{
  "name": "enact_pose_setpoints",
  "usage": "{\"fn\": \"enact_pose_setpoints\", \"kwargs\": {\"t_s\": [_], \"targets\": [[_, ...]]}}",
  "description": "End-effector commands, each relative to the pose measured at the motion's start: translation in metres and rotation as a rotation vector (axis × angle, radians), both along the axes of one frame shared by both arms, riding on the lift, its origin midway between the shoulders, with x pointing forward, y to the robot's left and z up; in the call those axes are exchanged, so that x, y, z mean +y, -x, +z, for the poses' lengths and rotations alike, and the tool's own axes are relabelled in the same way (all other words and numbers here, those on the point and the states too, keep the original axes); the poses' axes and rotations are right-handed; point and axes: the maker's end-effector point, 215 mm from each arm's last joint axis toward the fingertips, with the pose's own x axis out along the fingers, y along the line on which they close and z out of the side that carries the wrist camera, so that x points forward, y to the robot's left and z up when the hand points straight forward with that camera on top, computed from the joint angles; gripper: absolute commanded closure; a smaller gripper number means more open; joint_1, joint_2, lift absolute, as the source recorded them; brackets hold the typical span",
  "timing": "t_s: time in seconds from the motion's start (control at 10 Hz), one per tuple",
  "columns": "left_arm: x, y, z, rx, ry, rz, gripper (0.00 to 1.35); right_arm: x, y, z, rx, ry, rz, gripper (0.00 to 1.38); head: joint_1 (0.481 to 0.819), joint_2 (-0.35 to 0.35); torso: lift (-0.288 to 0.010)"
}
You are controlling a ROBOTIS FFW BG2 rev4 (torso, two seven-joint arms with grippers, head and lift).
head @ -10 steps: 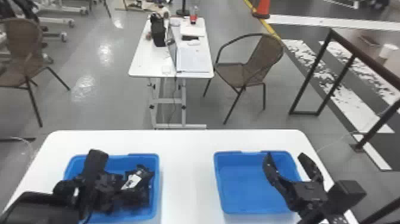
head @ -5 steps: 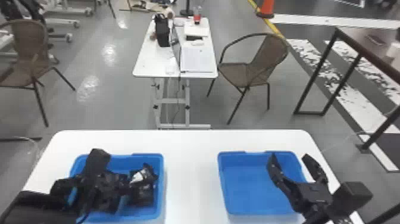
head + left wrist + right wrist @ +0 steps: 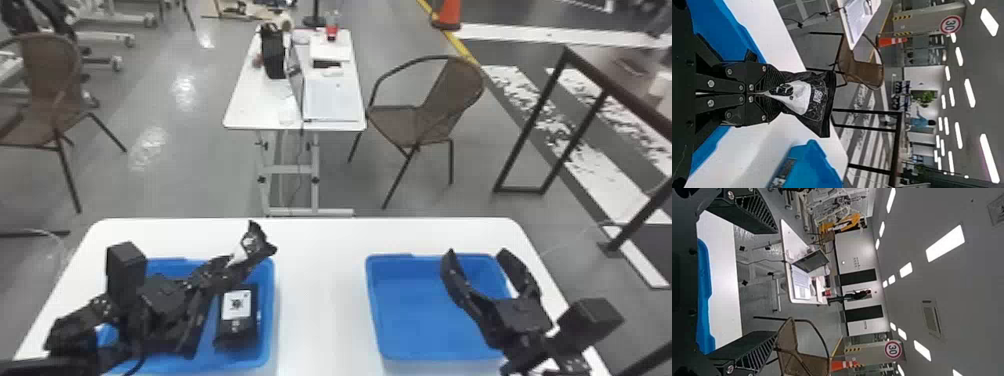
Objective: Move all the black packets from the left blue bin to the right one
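**Left pincer (image 3: 232,268) loaded, right pincer (image 3: 476,256) wide**

You have a loose packet (image 3: 237,322) in the right part of the left blue bin (image 3: 270,305), on the white bench (image 3: 320,300). More black shapes sit by your left arm; can't tell if they're packets. Your right pincer is above the right blue bin (image 3: 417,315), fingers spread. Your left pincer is clamped on a black-and-white packet (image 3: 257,243), above the left bin's far right corner. Farther off: second table (image 3: 245,102) with laptop (image 3: 330,97), brown chair (image 3: 450,95) right of it.
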Motion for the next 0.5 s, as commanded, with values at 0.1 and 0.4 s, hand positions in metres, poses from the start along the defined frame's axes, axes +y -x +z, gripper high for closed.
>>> {"fn": "enact_pose_setpoints", "kwargs": {"t_s": [0.1, 0.4], "targets": [[-0.071, -0.018, 0.022, -0.051, 0.108, -0.115, 1.22, 0.034, -0.02, 0.006, -0.025, -0.069, 0.082, 0.1, 0.695, -0.117, 0.0], [-0.148, -0.034, 0.044, -0.059, 0.13, -0.285, 1.22, 0.094, -0.036, 0.015, -0.042, -0.152, 0.219, 0.1, 0.695, -0.153, 0.0]]}}
